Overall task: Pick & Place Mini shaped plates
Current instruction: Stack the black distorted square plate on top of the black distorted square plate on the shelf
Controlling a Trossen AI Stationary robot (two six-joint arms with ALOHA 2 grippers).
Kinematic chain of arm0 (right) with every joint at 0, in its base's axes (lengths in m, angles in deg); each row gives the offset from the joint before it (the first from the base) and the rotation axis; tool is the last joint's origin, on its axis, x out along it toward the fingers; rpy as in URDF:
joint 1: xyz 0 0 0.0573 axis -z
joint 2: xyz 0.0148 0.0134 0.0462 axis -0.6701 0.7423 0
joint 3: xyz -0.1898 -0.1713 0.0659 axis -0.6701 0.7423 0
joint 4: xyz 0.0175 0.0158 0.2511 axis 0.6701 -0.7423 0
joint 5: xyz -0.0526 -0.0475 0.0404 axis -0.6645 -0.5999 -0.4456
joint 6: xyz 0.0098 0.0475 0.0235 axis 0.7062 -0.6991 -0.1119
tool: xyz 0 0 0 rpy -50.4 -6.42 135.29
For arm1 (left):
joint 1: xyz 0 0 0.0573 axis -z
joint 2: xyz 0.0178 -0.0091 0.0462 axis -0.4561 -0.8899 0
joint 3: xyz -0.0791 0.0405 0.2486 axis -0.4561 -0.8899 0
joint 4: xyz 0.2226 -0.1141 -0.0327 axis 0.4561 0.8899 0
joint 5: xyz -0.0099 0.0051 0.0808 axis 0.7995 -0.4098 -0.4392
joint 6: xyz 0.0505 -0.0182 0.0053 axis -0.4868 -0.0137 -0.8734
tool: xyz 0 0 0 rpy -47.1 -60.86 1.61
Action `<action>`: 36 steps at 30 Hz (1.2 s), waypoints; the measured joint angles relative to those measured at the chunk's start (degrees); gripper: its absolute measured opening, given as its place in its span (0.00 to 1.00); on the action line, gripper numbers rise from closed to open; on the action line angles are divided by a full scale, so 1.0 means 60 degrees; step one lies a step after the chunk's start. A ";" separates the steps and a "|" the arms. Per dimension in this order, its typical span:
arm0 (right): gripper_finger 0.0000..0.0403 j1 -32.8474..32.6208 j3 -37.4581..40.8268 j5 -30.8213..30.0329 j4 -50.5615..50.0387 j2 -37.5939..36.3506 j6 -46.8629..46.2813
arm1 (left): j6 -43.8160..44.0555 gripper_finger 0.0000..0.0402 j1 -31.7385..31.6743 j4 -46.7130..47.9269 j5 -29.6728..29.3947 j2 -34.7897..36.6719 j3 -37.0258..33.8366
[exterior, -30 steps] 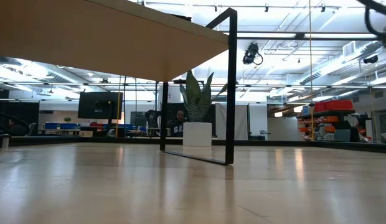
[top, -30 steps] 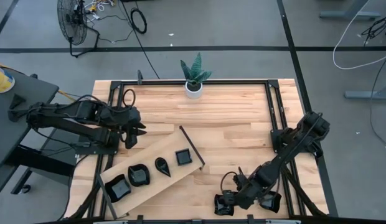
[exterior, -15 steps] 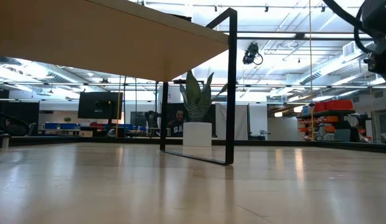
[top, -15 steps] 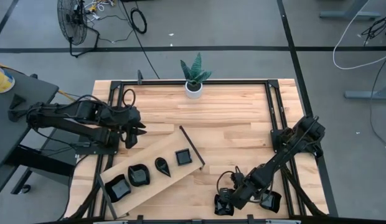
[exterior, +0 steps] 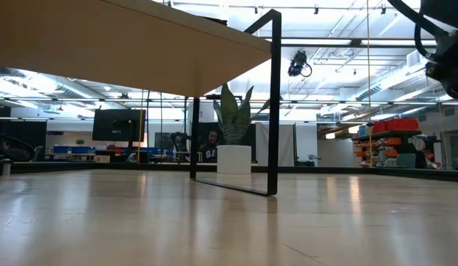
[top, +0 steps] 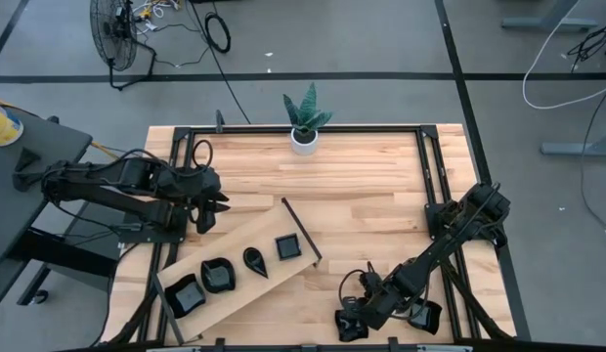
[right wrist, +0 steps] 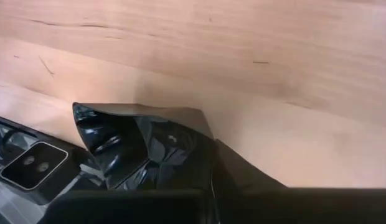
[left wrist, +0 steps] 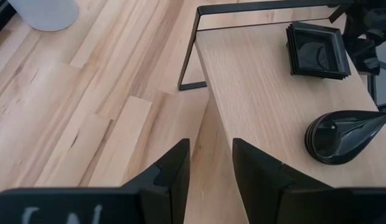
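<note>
R gripper (top: 350, 326) jaws shut on black plate (right wrist: 140, 146), table front edge

A: Where is the wooden board (top: 246, 269)?
B: It lies slanted on the table (top: 371, 210), toward the front left. Four stacks of plates sit on it in a row: the square plates (top: 288, 246) at the far end, then the teardrop plates (top: 254, 261), the wavy plates (top: 217, 276), and another stack (top: 183, 295) at the near end.
A: And the plant pot (top: 304, 140)?
B: At the back edge, in the middle.
A: The arms?
B: The left gripper (top: 213, 201) is behind the board. The right gripper (top: 354, 323) is at the front edge, right of the board, on a plate; another plate lies just beside it.
</note>
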 joint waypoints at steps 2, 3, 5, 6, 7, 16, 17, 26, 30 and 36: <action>0.03 0.0006 0.0000 0.0000 0.0054 0.0000 -0.0006 | -0.0001 0.31 0.0000 0.0000 0.0001 0.0000 0.0000; 0.02 0.0006 -0.0001 -0.0001 0.0079 -0.0002 0.0018 | -0.0001 0.31 0.0000 0.0000 0.0000 0.0000 0.0000; 0.01 0.0009 -0.0001 -0.0021 0.0086 -0.0043 0.0133 | -0.0001 0.31 0.0000 0.0004 0.0002 0.0000 0.0000; 0.01 0.0022 0.0000 -0.0028 0.0078 -0.0089 0.0207 | -0.0004 0.31 0.0000 0.0004 0.0000 0.0000 0.0000; 0.01 0.0037 0.0003 -0.0022 0.0032 -0.0143 0.0261 | -0.0009 0.31 0.0000 0.0002 0.0002 0.0000 0.0000; 0.00 0.0637 0.0000 -0.0175 -0.2638 -0.1638 0.0601 | -0.0009 0.31 -0.0003 0.0000 0.0004 0.0000 0.0000; 0.00 0.0762 0.0000 -0.0177 -0.3074 -0.1881 0.0661 | -0.0008 0.31 0.0000 0.0000 0.0004 0.0000 0.0000; 0.00 0.2324 -0.0001 -0.0724 -0.6252 -0.3866 0.2848 | -0.0016 0.31 -0.0011 -0.0042 -0.0134 0.0003 0.0000; 0.00 0.3317 0.0003 -0.1294 -0.6659 -0.4344 0.4783 | -0.0022 0.31 -0.0011 -0.0201 -0.0217 0.0004 0.0002; 0.00 0.5481 0.0002 -0.1389 -0.6705 -0.4414 0.7411 | -0.0016 0.31 -0.0011 -0.0215 -0.1078 0.0004 0.0004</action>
